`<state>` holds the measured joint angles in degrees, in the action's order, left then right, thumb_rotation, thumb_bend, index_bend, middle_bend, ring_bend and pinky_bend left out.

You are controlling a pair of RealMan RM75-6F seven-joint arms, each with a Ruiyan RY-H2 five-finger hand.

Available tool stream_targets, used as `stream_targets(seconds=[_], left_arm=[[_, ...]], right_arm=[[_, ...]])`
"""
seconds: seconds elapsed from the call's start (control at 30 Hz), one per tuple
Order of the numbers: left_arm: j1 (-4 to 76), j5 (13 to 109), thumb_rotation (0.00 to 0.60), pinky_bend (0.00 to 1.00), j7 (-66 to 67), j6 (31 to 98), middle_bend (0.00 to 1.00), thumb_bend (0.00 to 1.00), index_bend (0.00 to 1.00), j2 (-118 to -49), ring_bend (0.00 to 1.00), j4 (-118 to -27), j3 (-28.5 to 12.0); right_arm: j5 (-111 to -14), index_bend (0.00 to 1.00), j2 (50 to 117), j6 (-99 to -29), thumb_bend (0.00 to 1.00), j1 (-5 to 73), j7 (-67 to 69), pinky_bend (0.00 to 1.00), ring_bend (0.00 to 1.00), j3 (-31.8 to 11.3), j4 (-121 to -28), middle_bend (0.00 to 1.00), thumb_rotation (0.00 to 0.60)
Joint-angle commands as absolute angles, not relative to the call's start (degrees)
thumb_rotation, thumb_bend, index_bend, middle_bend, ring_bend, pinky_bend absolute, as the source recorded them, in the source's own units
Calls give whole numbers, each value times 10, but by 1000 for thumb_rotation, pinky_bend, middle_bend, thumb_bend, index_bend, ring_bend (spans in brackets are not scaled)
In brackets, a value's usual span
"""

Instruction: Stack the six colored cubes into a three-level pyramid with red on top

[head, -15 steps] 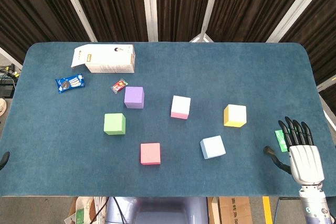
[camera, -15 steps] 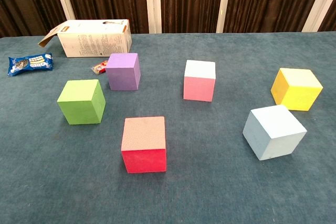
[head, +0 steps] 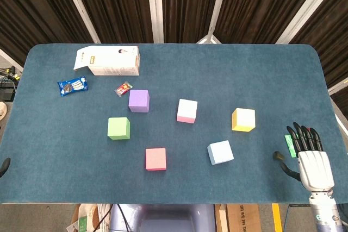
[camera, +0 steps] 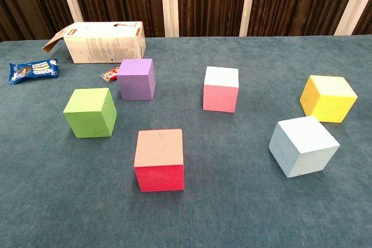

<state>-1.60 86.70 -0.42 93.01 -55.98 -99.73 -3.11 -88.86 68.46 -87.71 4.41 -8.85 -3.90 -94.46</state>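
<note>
Nothing stacked yet; my right hand has only eased back a touch.

On the blue table [head: 272, 69], all six cubes sit apart: purple cube [head: 138, 100], green cube [head: 118, 128], red cube [head: 155, 158], pink cube [head: 187, 111], yellow cube [head: 243, 119], pale blue cube [head: 220, 152]. My right hand [head: 311, 156] hovers empty, fingers spread, near the table's right edge; only a fingertip of my left hand is visible.

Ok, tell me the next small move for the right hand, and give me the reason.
Probably reach the right hand left toward the light blue cube. The hand is open and holds nothing at the table's right edge, all six cubes sit apart with nothing stacked, and that cube and the yellow cube lie nearest it. Either would do for the base row; the red cube should wait for the top.
</note>
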Motion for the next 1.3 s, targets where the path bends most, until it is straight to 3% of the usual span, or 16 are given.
stream_targets(seconds=[0.03, 0.37, 0.6, 0.77, 0.93, 1.1, 1.3], left_arm=[[-13, 865, 600, 0, -4, 922, 0, 417, 145, -561, 0, -998, -29], [-10, 875, 600, 0, 8, 919, 0, 417, 144, -565, 0, -1002, -25], [-8, 869, 600, 0, 22, 915, 0, 418, 143, -572, 0, -1005, -26], [-9, 867, 600, 0, 39, 915, 0, 419, 144, -576, 0, -1008, -26], [-7, 858, 600, 0, 50, 914, 0, 421, 144, -581, 0, -1007, -30], [-6, 848, 600, 0, 55, 912, 0, 421, 144, -583, 0, -1006, -34], [-4, 836, 600, 0, 60, 910, 0, 421, 143, -585, 0, -1004, -39]], right_arm=[[-883, 0, 684, -874, 205, 43, -89, 0, 0, -39, -946, 0, 600], [-866, 0, 660, -832, 205, 66, -75, 0, 0, -50, -967, 0, 600], [-784, 0, 600, -712, 205, 141, -86, 0, 0, -101, -1012, 0, 600], [-664, 0, 573, -592, 205, 210, -127, 0, 0, -133, -1040, 0, 600], [-543, 0, 568, -515, 205, 274, -176, 0, 0, -153, -1046, 0, 600], [-432, 0, 585, -483, 205, 339, -231, 0, 0, -158, -1029, 0, 600], [-258, 0, 607, -495, 204, 421, -318, 0, 0, -140, -1024, 0, 600]])
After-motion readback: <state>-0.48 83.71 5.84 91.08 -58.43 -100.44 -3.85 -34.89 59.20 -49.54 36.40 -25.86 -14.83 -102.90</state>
